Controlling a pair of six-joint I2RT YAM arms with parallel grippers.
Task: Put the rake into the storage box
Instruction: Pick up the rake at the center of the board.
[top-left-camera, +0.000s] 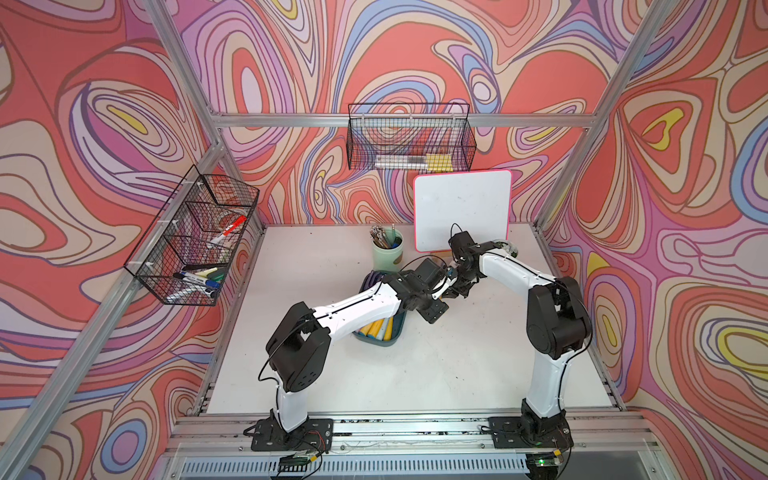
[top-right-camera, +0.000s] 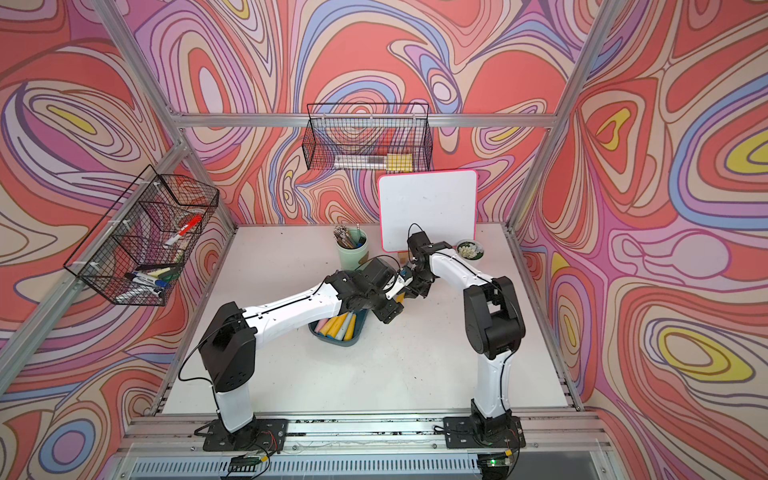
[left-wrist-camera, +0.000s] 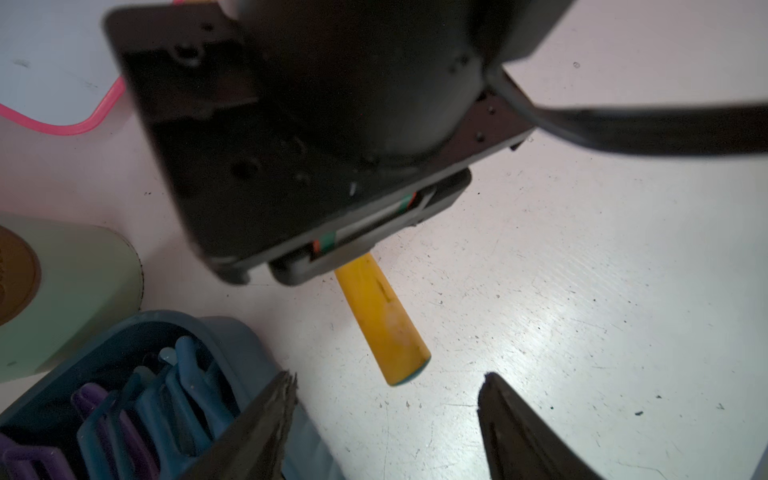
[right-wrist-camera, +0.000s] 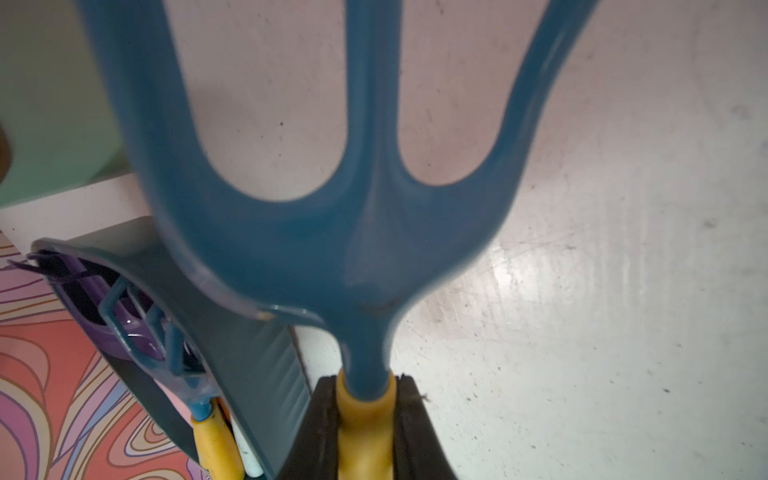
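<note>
Right gripper (right-wrist-camera: 365, 399) clamping yellow-handled blue plastic rake (right-wrist-camera: 332, 249); left gripper (left-wrist-camera: 388, 378) spread, empty; we are favouring lengthwise lowering into shallow teal storage box (right-wrist-camera: 257, 365), left.

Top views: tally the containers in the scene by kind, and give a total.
Black wire baskets: 2
Pale green cup: 1
Teal storage box: 1
Small bowl: 1
Total: 5
</note>
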